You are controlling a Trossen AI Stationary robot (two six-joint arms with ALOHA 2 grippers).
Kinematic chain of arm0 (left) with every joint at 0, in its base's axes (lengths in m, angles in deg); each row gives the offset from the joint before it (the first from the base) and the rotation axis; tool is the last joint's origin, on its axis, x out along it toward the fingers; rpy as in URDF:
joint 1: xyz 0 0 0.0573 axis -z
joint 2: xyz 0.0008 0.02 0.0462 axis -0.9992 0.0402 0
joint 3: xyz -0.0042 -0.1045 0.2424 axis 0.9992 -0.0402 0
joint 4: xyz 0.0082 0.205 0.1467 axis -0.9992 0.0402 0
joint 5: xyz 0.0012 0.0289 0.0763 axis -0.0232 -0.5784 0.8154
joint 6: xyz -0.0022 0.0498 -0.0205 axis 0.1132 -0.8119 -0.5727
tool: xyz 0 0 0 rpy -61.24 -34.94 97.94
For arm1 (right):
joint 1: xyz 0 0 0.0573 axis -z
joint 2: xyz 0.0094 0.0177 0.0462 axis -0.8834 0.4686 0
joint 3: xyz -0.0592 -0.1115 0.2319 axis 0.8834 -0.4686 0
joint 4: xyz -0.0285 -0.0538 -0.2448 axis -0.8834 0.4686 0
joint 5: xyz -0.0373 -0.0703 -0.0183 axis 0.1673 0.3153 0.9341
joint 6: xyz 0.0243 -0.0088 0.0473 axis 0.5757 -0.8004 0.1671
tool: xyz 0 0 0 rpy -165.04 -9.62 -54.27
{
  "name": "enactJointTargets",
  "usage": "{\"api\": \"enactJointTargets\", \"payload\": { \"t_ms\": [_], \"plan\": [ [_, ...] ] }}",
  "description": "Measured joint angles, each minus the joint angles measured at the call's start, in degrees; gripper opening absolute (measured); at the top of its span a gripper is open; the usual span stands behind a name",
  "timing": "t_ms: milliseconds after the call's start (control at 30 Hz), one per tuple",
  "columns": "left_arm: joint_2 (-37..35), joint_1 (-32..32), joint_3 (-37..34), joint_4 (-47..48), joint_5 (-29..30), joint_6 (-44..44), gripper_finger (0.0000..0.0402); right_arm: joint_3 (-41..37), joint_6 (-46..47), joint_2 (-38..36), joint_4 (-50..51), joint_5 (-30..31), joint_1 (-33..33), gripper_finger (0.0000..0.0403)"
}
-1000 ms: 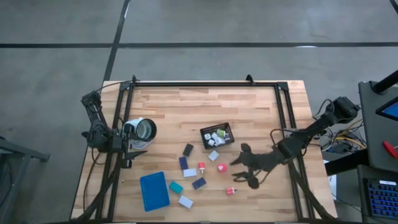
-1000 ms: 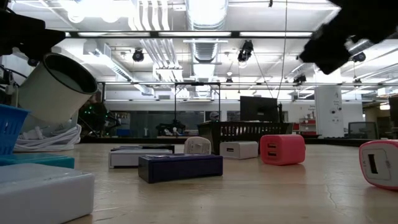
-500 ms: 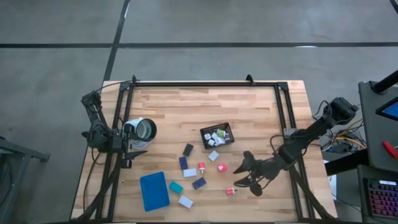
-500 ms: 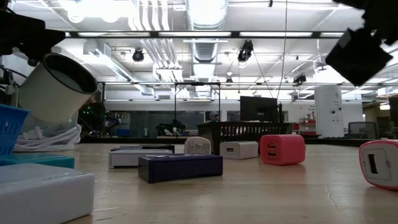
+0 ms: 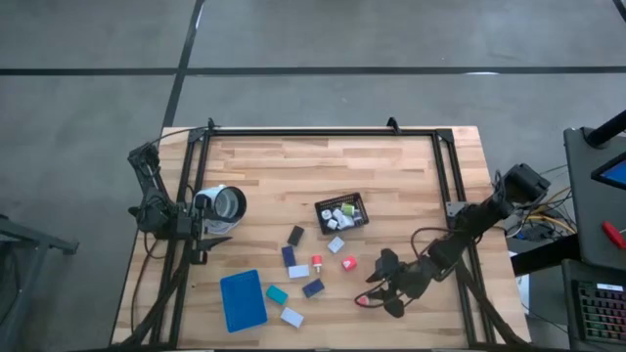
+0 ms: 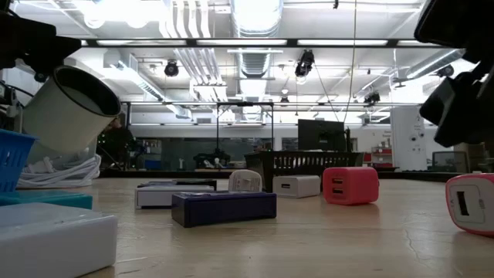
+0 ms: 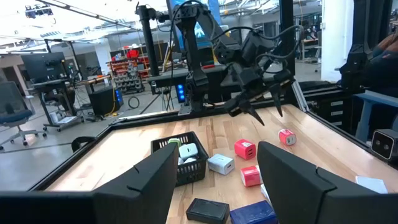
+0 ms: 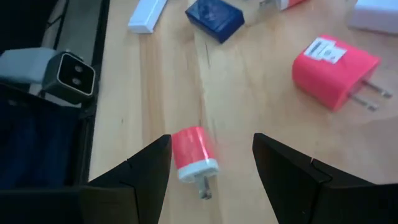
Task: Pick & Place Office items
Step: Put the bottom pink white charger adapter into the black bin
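Here the office items lie spread over the front middle of the wooden table [image 5: 391, 166]. A black mesh basket [image 5: 341, 214] stands near the centre with some small white pieces inside. In front of it lie a white plug [image 5: 335, 244], a pink-red charger [image 5: 349, 264], a red and white plug [image 5: 318, 262], some flat navy blocks [image 5: 313, 287], a teal block [image 5: 277, 293] and a white block [image 5: 291, 316]. A blue tray [image 5: 243, 299] rests near the front left corner. A small red plug [image 8: 194, 154] lies alone on its side, at the front, apart from the others.

The right gripper [image 5: 380, 293] hangs low just above this red plug. Its two fingers [image 8: 138, 180] stand apart, one on each side of the plug, and hold nothing. The right arm reaches in from the table's right edge, stretched and bent downward.

The left gripper [image 5: 217, 223] waits at the left edge beside a white cup-like lamp [image 5: 225, 203]; its jaws are apart and empty.
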State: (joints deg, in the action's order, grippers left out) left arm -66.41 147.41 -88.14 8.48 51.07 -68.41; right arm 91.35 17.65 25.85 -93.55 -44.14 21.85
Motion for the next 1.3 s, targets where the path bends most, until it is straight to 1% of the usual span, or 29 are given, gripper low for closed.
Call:
{"api": "enactJointTargets", "payload": {
  "t_ms": [133, 200, 300, 467, 633, 833, 967, 1067, 1300],
  "plan": [
    [0.00, 0.01, 0.01, 0.00, -0.01, -0.02, 0.0225, 2.29, 3.65, 1.29, 2.39, 0.38, -0.85, 0.0221],
    [0.00, -0.01, 0.00, 0.02, 0.01, -0.01, 0.0225, 4.57, 6.22, 2.07, 7.93, 2.12, -1.21, 0.0221],
    [0.00, 0.01, 0.00, 0.01, -0.01, -0.01, 0.0225, 8.90, 9.21, 3.30, 18.92, 5.55, -1.92, 0.0221],
    [0.00, -0.01, -0.01, 0.02, 0.01, 0.00, 0.0225, 16.84, 9.39, 6.35, 26.74, 7.49, -2.80, 0.0221],
    [0.00, 0.00, -0.01, 0.02, 0.00, 0.00, 0.0225, 23.53, 6.63, 10.82, 32.57, 6.36, -3.43, 0.0221],
    [0.00, 0.01, 0.01, 0.02, 0.01, -0.02, 0.0225, 30.10, -1.29, 17.44, 41.96, 2.92, -4.37, 0.0221],
    [0.00, 0.01, -0.01, 0.02, 0.00, -0.01, 0.0225, 34.05, -5.15, 20.82, 46.59, 3.16, -5.15, 0.0221],
    [-0.01, -0.01, -0.01, 0.02, 0.00, 0.00, 0.0225, 35.69, -5.39, 21.59, 47.70, 3.95, -5.32, 0.0221],
    [0.00, 0.01, -0.01, 0.02, -0.01, 0.00, 0.0225, 35.64, -7.13, 21.39, 46.35, 4.66, -5.29, 0.0221]
  ]
}}
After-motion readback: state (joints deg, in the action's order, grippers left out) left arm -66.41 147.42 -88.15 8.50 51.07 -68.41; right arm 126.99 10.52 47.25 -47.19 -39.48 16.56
